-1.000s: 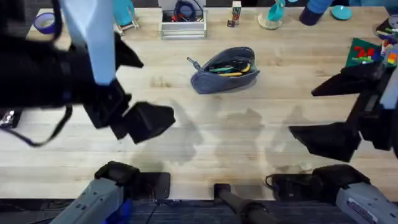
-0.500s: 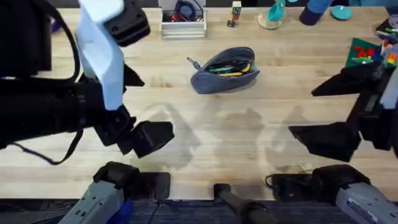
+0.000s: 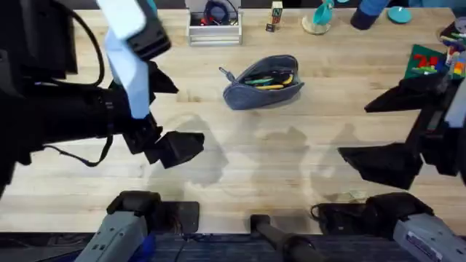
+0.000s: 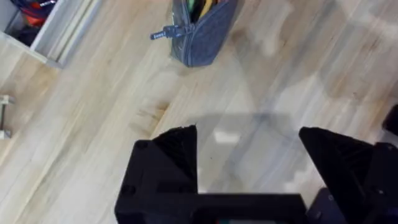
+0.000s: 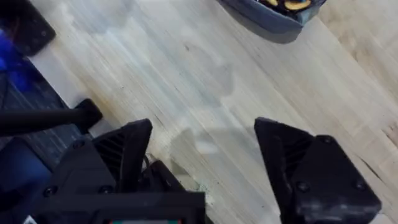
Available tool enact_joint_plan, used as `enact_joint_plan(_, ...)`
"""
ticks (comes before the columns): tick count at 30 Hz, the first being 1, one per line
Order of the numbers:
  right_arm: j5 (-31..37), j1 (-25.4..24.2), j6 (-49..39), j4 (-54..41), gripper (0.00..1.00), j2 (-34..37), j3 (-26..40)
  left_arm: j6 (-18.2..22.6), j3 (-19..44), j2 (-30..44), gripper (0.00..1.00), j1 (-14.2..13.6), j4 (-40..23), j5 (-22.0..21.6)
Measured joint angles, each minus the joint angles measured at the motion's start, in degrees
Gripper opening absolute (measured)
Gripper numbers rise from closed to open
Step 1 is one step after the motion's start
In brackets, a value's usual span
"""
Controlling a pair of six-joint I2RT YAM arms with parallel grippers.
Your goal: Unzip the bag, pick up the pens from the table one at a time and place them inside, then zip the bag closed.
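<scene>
Bag (image 3: 263, 81) open; tray (image 3: 213, 29), cup (image 3: 318, 20) behind.

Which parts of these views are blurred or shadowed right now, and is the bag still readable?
Overhead: the left arm looms large, dark and soft-edged, while the bag is sharp, its top open with pens inside; faint arm shadows mottle the table. Left wrist: a grey shadow lies on the wood between the open fingers. Right wrist: the bag is cropped at the frame edge.

The bag (image 3: 263, 86) is matt blue-grey cloth on the table (image 3: 291, 160) of pale, smooth-grained wood.
</scene>
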Motion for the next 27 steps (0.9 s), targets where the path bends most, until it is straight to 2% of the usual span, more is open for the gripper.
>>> enact_joint_plan(5, 0.00, 0.00, 0.02, 0.00, 0.998, 0.00, 0.00, 5.67, -3.51, 0.00, 0.993, 5.28, 2.83, 6.03)
enact_joint_plan(11, 0.00, 0.00, 0.00, 0.00, 0.998, 0.00, 0.00, 12.58, -6.87, 2.92, 0.993, 9.22, 6.26, 12.01)
enact_joint_plan(15, 0.00, 0.00, 0.00, 0.00, 0.998, 0.00, 0.00, 18.43, -8.79, 7.86, 0.995, 10.22, 8.82, 15.52)
enact_joint_plan(18, 0.00, 0.00, 0.02, 0.00, 0.998, 0.00, 0.00, 20.69, -9.40, 11.94, 0.995, 10.53, 10.48, 17.00)
enact_joint_plan(22, 0.00, 0.02, 0.73, 0.33, 0.998, 0.00, 0.00, 22.15, -9.46, 17.86, 0.995, 10.60, 14.60, 18.42)
enact_joint_plan(27, -0.06, 0.00, 5.61, 2.94, 0.998, 0.00, 0.00, 22.83, -9.49, 25.79, 0.995, 10.60, 21.10, 21.48)
